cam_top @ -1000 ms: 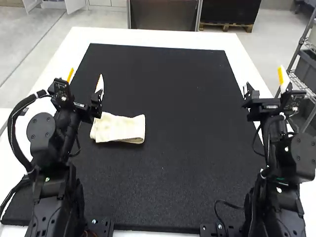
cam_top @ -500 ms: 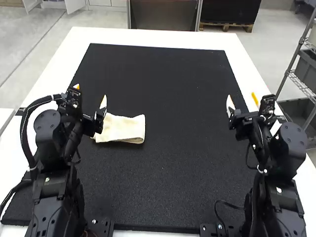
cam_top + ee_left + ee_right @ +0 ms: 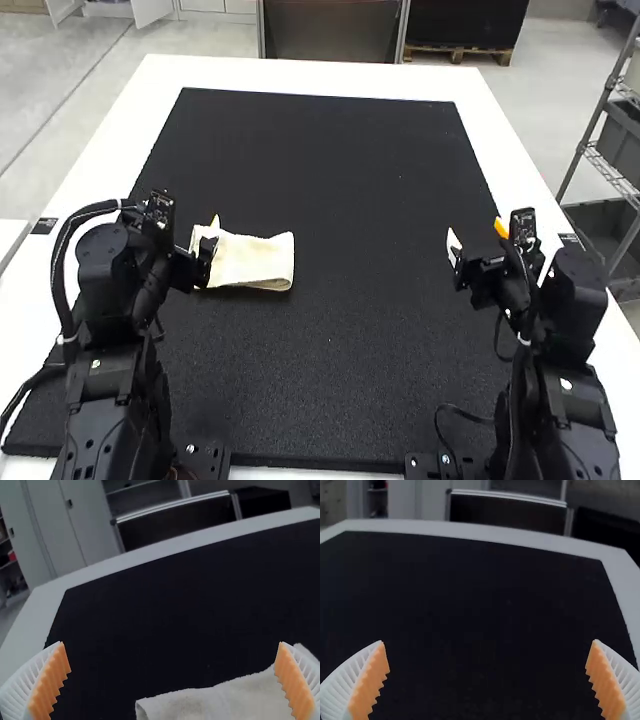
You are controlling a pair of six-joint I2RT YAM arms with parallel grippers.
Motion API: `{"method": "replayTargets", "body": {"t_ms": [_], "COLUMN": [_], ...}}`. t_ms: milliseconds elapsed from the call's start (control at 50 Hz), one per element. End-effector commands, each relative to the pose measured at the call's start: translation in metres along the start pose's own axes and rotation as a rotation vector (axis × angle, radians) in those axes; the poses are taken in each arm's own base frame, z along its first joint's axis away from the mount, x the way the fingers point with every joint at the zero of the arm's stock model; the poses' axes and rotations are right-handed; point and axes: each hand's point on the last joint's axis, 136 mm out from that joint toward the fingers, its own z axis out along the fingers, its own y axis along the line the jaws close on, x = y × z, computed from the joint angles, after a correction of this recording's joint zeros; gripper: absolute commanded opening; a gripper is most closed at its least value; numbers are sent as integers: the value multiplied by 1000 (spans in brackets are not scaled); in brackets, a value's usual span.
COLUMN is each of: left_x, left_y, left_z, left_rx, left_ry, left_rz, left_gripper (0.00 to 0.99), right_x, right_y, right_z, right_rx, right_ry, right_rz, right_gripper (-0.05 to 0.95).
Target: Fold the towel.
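One left gripper (image 3: 189,212) is hovering, spread wide, by the towel (image 3: 262,261) (cream, looking folded), one right gripper (image 3: 475,230) is hovering, also spread, well apart, the towel is lying on the mat (image 3: 340,170)

A robotics lab: two robot arms (image 3: 105,365), black mat (image 3: 350,210), white table (image 3: 320,78).

Cream towel (image 3: 262,262) — soft cloth; mat (image 3: 330,180) — matt, rough.
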Motion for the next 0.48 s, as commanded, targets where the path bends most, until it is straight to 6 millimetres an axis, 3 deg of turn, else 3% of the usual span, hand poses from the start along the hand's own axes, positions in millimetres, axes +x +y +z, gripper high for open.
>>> {"method": "replayTargets", "body": {"t_ms": [0, 140, 200, 260, 460], "left_x": [0, 0, -1, 3, 5], "left_y": [-2, 6, 22, 24, 32], "left_z": [0, -1, -2, -3, -4], "left_rx": [9, -27, -115, -129, -165], "left_ry": [-6, -5, -7, 4, 11], "left_rz": [65, 49, -63, -157, -160], "left_gripper": [959, 959, 959, 959, 959], "right_x": [16, 18, 17, 16, 17], "right_y": [0, -1, -1, -2, -2], "right_z": [0, 0, 0, 0, 0], "right_rx": [2, 6, 6, 13, 10], "right_ry": [53, 59, 58, 51, 55], "right_rz": [-7, -21, -7, 27, 12], "right_gripper": [911, 911, 913, 913, 913]}}
